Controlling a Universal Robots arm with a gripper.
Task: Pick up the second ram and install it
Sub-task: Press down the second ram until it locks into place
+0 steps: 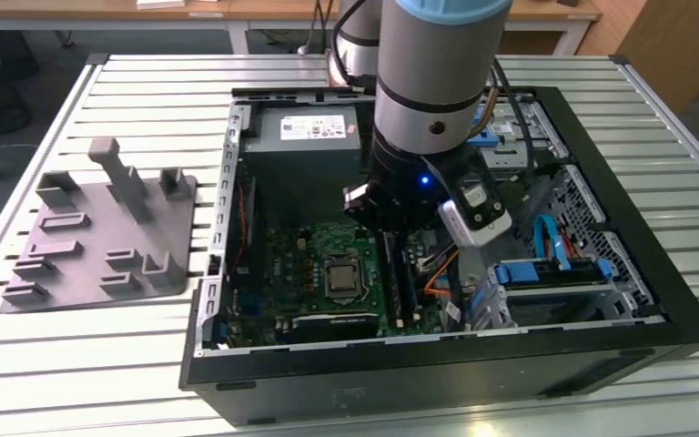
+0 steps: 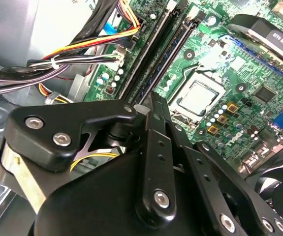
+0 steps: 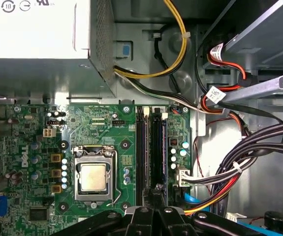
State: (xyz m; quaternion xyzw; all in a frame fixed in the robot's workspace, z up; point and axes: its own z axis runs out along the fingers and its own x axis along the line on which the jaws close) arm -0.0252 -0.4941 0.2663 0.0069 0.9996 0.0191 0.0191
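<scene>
Fingers of my black pincer [image 3: 156,196] are drawn together, tips meeting low over the long dark memory slots [image 3: 140,152] of the green motherboard [image 3: 38,147]. A thin dark ram stick [image 3: 157,150] stands seated on edge in the slot directly ahead of my tips; I do not grip its end, and whether I press on it I cannot tell. I judge I am this low, inside the open black computer case [image 1: 447,360], to bear down on it. Beside the slots lies the square silver processor [image 3: 93,177]. Outside sits a grey moulded block [image 1: 95,237].
</scene>
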